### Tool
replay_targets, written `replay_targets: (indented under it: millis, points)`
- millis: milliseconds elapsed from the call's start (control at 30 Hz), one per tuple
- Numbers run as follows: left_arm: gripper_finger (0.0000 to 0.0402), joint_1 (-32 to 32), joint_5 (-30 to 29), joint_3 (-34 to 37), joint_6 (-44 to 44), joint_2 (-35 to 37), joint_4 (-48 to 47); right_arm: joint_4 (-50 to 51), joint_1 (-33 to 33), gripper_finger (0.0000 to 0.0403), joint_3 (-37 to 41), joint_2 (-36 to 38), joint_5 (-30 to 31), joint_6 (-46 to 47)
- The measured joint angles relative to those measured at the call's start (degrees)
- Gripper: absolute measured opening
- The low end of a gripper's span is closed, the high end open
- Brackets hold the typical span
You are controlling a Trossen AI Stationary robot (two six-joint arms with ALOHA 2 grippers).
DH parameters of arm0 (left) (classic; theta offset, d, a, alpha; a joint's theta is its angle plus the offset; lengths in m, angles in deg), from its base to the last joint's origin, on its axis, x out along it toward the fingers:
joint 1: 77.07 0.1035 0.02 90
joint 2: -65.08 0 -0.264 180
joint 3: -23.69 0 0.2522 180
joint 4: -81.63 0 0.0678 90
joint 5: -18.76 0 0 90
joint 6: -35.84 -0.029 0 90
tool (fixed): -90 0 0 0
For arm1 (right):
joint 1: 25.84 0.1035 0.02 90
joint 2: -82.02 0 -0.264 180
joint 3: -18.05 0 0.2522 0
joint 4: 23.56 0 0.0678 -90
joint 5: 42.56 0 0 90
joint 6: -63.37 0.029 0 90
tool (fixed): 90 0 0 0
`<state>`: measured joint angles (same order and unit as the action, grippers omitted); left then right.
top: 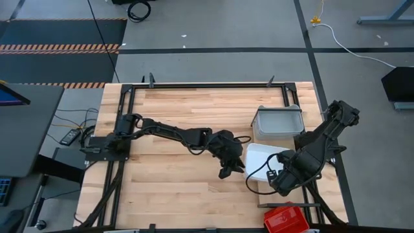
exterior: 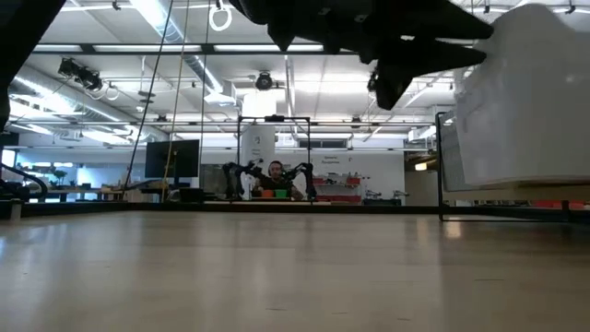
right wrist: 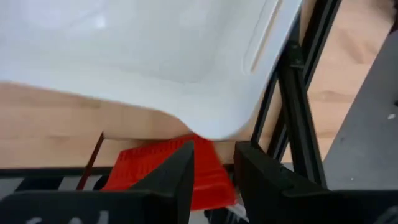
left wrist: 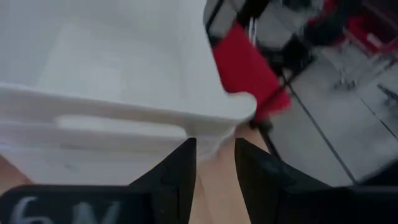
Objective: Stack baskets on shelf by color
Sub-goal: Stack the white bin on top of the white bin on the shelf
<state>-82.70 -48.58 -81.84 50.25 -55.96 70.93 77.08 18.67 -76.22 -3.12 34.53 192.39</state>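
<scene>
- A white basket [top: 264,159] sits near the right edge of the surface [top: 174,194], with both arms closing on it from opposite sides, likely so that 2 grippers can share the lift.
- The left gripper [top: 228,169] sits just beside the white basket's left wall. In the left wrist view its jaws stand slightly parted with only bare wood between them, the basket's rim just ahead, so nothing is gripped.
- The right gripper [top: 279,181] hangs at the basket's corner nearest the front edge. In the right wrist view its jaws are also slightly parted and empty, with the basket's rounded corner just ahead.
- A light grey basket [top: 278,123] stands close behind the white one, toward the far edge. Whether the 2 touch is hard to tell.
- A red basket [top: 285,219] lies at the front right corner, partly cut off by the picture's edge.
- Only 3 baskets show, and a raised wooden shelf panel is visible under the white and light grey ones.
- In the low view the arms overhead are dark shapes.
</scene>
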Motion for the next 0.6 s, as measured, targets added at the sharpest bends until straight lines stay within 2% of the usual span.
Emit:
replay_targets:
  millis: [200, 367, 533, 600]
  points:
    - [0.0117, 0.2, -3.8, -0.1, 0.2, -1.3, 4.8, -1.7, 0.0, 0.0119, 3.1, -0.1, -0.2, -1.0]
    - [0.0117, 1.1, -6.4, -0.1, 4.2, -2.7, 10.0, -2.4, 0.0, 0.0119, 3.3, -0.1, -0.2, -1.3]
    - [0.0117, 2.8, -16.9, -0.1, 8.0, -2.9, 12.9, -2.5, 0.0, 0.0119, 3.3, -0.1, -0.2, -1.3]
    - [0.0117, 4.0, -17.6, -0.1, 9.4, -2.9, 14.2, -2.5, 0.0, 0.0119, 3.3, -0.1, -0.2, -1.4]
